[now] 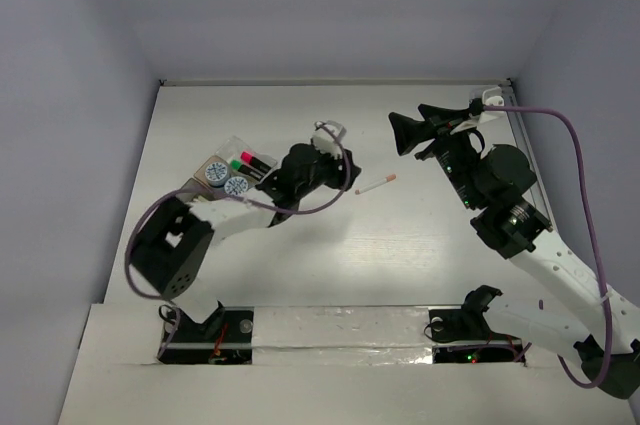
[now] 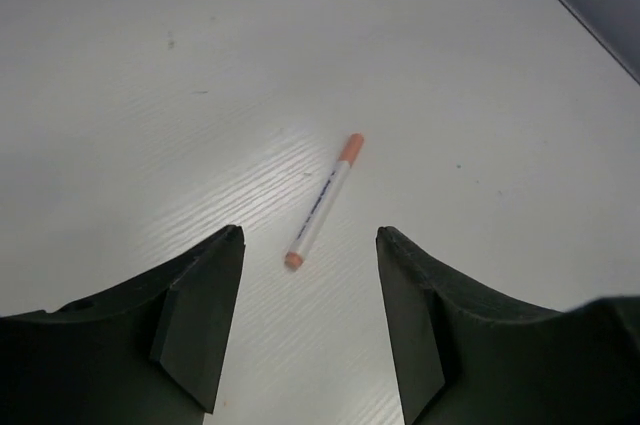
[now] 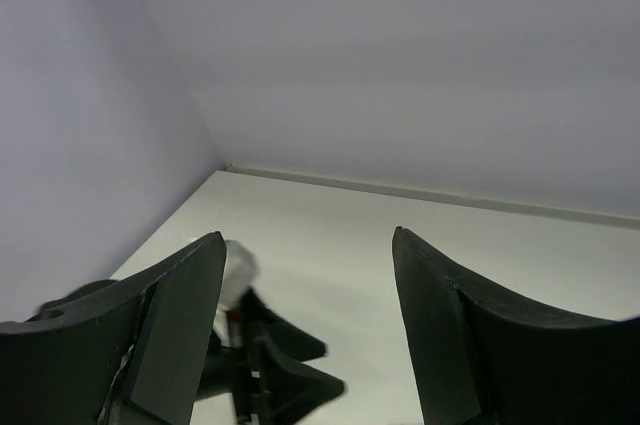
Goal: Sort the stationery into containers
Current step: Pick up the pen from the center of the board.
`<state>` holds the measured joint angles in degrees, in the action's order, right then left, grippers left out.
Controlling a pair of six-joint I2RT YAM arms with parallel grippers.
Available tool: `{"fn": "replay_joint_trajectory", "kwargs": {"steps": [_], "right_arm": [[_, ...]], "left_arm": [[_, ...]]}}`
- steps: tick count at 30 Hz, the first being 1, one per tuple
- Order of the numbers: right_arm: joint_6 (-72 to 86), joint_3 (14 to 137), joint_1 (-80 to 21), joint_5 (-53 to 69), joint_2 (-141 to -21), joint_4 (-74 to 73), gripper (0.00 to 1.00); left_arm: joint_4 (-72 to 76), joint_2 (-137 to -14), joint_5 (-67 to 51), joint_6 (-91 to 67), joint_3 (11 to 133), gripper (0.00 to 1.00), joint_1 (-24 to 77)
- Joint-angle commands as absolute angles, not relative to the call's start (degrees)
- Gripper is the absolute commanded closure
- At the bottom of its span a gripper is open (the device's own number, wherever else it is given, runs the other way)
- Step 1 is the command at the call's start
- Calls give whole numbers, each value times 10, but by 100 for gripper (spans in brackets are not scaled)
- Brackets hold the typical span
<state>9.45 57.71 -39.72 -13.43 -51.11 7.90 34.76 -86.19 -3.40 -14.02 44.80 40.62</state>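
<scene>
A thin white pen with orange tips (image 1: 376, 184) lies alone on the white table; in the left wrist view the pen (image 2: 322, 202) lies just ahead of my open left gripper (image 2: 310, 235), between the lines of its jaws. In the top view the left gripper (image 1: 336, 169) is just left of the pen and empty. The containers (image 1: 228, 148) sit behind the left arm, holding two blue-white discs (image 1: 215, 172), a green-capped marker (image 1: 240, 167) and a pink-capped marker (image 1: 255, 158). My right gripper (image 1: 404, 133) is open, empty, raised above the table right of the pen; its jaws (image 3: 310, 245) stand wide.
The table's back edge meets the wall (image 1: 330, 82). A purple cable (image 1: 570, 135) loops off the right arm. The left gripper (image 3: 270, 360) shows low in the right wrist view. Bare table (image 1: 400, 245) lies in front of the pen.
</scene>
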Motion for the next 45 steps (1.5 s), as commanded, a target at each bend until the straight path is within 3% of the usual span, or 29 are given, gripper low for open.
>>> {"fn": "replay_joint_trajectory", "kwargs": {"steps": [1, 8, 17, 20, 23, 27, 31, 32, 33, 34, 41, 45], "right_arm": [[96, 606, -396, -129, -504, 89, 27], [97, 606, -396, -120, -503, 91, 27], [95, 605, -396, -124, -501, 93, 27], [96, 604, -396, -122, -501, 94, 27], [96, 605, -396, -123, -502, 93, 27], [91, 606, -396, -128, -501, 91, 26], [87, 603, -396, -134, -490, 92, 26], [87, 602, -396, -134, -487, 93, 26], [88, 601, -396, -134, -486, 93, 26], [88, 601, -396, -134, -485, 93, 26], [91, 605, -396, -126, -479, 86, 26], [91, 606, -396, -122, -476, 82, 26]], "left_arm": [[327, -936, -95, -59, 532, 47, 417], [203, -1127, -126, 19, 727, 45, 443], [133, -1229, -126, 65, 817, 46, 454], [126, -1250, -118, 72, 821, 54, 454], [106, -1263, -85, 90, 830, 68, 473], [87, -1260, -24, 108, 824, 81, 493], [88, -1254, 44, 112, 801, 83, 510], [89, -1254, 56, 108, 797, 86, 516], [89, -1251, 68, 103, 791, 98, 516], [90, -1249, 80, 91, 788, 100, 516], [169, -1138, 115, 5, 718, 100, 516], [255, -991, 136, -80, 610, 100, 489]]}}
